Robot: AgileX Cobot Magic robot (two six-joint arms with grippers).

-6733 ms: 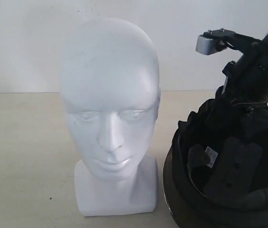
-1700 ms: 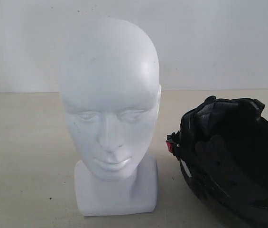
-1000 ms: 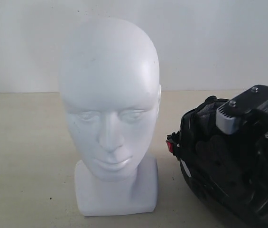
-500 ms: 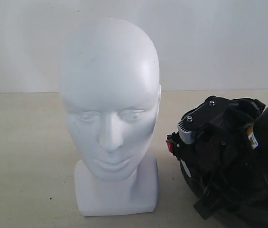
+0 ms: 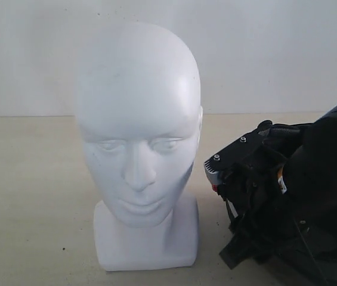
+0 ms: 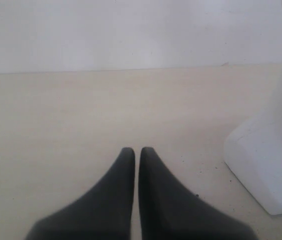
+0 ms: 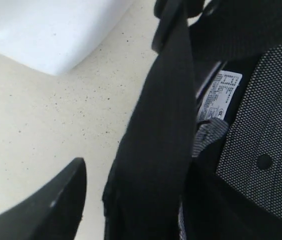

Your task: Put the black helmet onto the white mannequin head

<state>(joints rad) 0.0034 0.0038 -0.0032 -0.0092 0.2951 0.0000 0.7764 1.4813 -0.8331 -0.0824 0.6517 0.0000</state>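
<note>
- The white mannequin head [image 5: 137, 119] stood upright on the bench [image 5: 31, 196] with its crown bare, so the main goal was not yet met.
- The black helmet [image 7: 260, 120] lay on the bench just beside the head's block base, on the right arm's side. Its padded lining and label faced the right wrist camera, which suggests the opening was not turned downward.
- The right end effector [image 7: 140, 170] was down at the helmet's edge with its jaws parted. One finger [image 7: 56, 200] sat outside the edge with a gap to the black strap [image 7: 155, 125]. The other finger was hidden, so no firm hold showed.
- The left end effector [image 6: 133, 152] was closed to a thin slit, holding nothing, well above the bench beside the head.
- By my reading, only the approach was done. Gripping, lifting, turning the helmet over and lowering it onto the head were all left.
</note>
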